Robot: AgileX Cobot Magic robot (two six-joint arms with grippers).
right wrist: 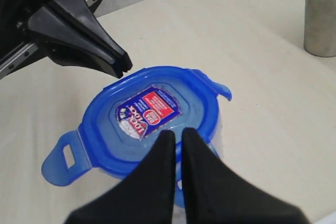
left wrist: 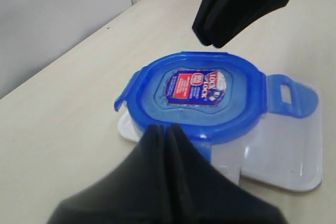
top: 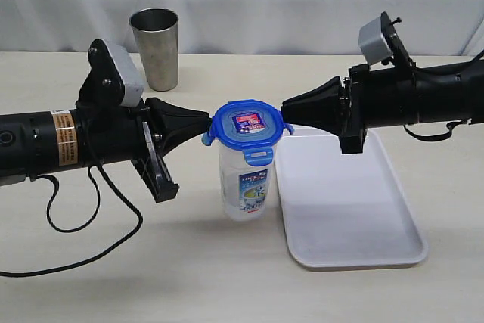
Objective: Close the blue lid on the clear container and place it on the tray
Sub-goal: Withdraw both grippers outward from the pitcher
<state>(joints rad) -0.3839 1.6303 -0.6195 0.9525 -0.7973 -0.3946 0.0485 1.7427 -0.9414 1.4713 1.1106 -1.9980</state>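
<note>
Blue lid [top: 249, 124] caps the light, tippy clear container [top: 246, 187], likely best gripped mid-body, while left claw [top: 206, 119] and right claw [top: 286, 110] flank its rim, both closed and empty.

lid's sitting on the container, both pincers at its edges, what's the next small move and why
Probably push both shut pincers down onto the side flaps to snap them shut. The left pincer and right pincer sit at opposite edges of the blue lid, which rests on the clear container with flaps sticking outward. It stands beside the tray, not on it.

L hand [top: 204, 119] closed, level | R hand [top: 286, 107] closed, level | tips facing each other
</note>
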